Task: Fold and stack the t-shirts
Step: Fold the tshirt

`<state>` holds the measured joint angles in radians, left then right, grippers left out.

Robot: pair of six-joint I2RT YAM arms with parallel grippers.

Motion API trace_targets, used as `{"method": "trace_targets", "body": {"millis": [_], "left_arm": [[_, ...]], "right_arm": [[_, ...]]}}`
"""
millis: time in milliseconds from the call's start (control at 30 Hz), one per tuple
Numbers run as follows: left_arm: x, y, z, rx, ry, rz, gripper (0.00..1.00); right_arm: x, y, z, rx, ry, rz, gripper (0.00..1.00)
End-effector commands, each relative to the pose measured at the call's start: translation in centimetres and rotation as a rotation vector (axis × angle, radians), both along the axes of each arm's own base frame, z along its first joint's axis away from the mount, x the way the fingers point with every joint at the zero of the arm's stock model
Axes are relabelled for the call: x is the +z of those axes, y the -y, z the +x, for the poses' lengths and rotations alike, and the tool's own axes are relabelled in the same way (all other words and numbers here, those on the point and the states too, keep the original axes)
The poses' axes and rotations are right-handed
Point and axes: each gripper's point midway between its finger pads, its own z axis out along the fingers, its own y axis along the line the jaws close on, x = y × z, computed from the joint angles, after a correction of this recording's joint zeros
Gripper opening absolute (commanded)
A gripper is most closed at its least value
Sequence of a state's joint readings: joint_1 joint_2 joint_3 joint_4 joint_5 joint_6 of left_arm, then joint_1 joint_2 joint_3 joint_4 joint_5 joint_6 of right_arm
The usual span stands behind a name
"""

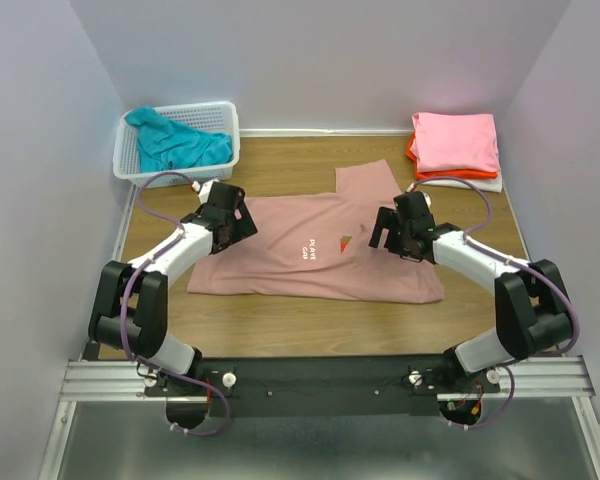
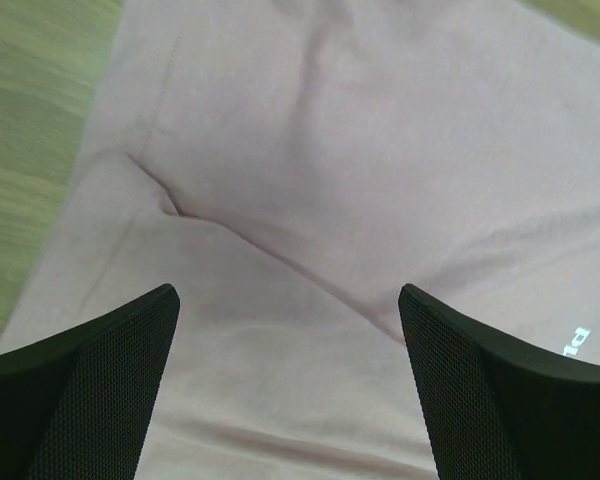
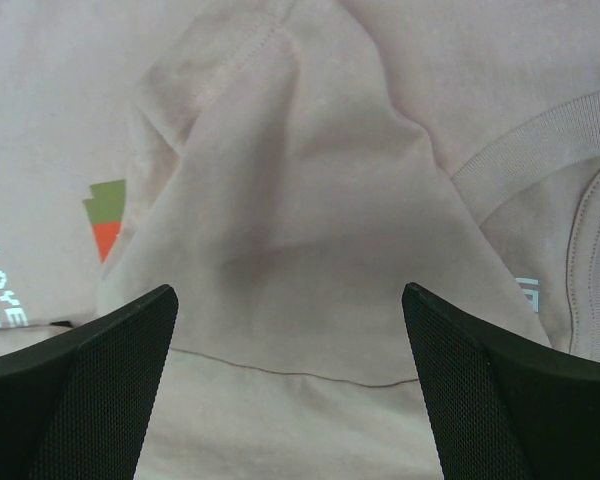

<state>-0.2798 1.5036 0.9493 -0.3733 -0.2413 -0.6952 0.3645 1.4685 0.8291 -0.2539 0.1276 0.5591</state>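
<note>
The dusty-pink t-shirt (image 1: pixel 315 250) lies spread on the table, white text and a small red-green figure near its middle. One sleeve (image 1: pixel 365 182) sticks out toward the back. My left gripper (image 1: pixel 238 222) is open, just above the shirt's left part (image 2: pixel 310 200). My right gripper (image 1: pixel 382 232) is open over a folded-in flap near the collar (image 3: pixel 310 200); the collar (image 3: pixel 570 170) shows at the right. A teal shirt (image 1: pixel 175 143) lies in the basket. A stack with a bright pink shirt (image 1: pixel 455 140) on top of orange and white ones sits at the back right.
A white lattice basket (image 1: pixel 223 115) stands at the back left corner. Walls close in the table on the left, back and right. Bare wood (image 1: pixel 310 325) shows between the shirt and the near edge.
</note>
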Motion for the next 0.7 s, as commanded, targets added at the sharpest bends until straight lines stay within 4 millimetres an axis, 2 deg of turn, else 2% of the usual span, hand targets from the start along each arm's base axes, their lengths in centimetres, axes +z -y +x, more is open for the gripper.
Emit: {"method": "trace_targets", "body": {"millis": [0, 133, 167, 267, 300, 400, 433, 567, 600, 667], "left_arm": [[-2.3, 2.8, -1.5, -0.081, -0.035, -0.064, 0.98], [-4.5, 3.6, -2.8, -0.093, -0.093, -0.054, 0.98], [-4.9, 3.7, -3.1, -0.097, -0.104, -0.053, 0.98], [-6.0, 4.0, -4.1, -0.106, -0.130, -0.053, 0.98], [-6.5, 3.9, -4.7, -0.107, -0.142, -0.048, 0.98], [-6.8, 4.4, -5.6, -0.119, -0.153, -0.056, 0.98], [-7.3, 4.5, -6.3, -0.122, -0.168, -0.053, 0.98], [-7.7, 5.7, -8.7, -0.142, -0.195, -0.075, 0.98], [-8.2, 5.4, -9.7, -0.137, -0.216, -0.072, 0.98], [-8.0, 5.2, -10.3, -0.128, -0.221, -0.062, 0.98]], "right_arm": [[-1.3, 1.2, 0.4, -0.047, -0.015, -0.051, 1.00], [-2.9, 2.0, -1.2, -0.066, -0.054, -0.077, 1.00], [-3.6, 2.4, -2.0, -0.073, -0.073, -0.082, 1.00], [-4.3, 2.9, -3.4, -0.084, -0.091, -0.081, 1.00], [-5.1, 3.3, -4.5, -0.092, -0.114, -0.093, 1.00], [-4.8, 4.2, -5.6, -0.137, -0.104, -0.091, 1.00], [-5.2, 4.7, -6.7, -0.147, -0.125, -0.100, 1.00], [-3.9, 5.6, -9.0, -0.218, -0.116, -0.065, 1.00], [-4.0, 6.2, -10.1, -0.237, -0.142, -0.081, 1.00], [-3.8, 7.0, -11.0, -0.287, -0.141, -0.086, 1.00]]}}
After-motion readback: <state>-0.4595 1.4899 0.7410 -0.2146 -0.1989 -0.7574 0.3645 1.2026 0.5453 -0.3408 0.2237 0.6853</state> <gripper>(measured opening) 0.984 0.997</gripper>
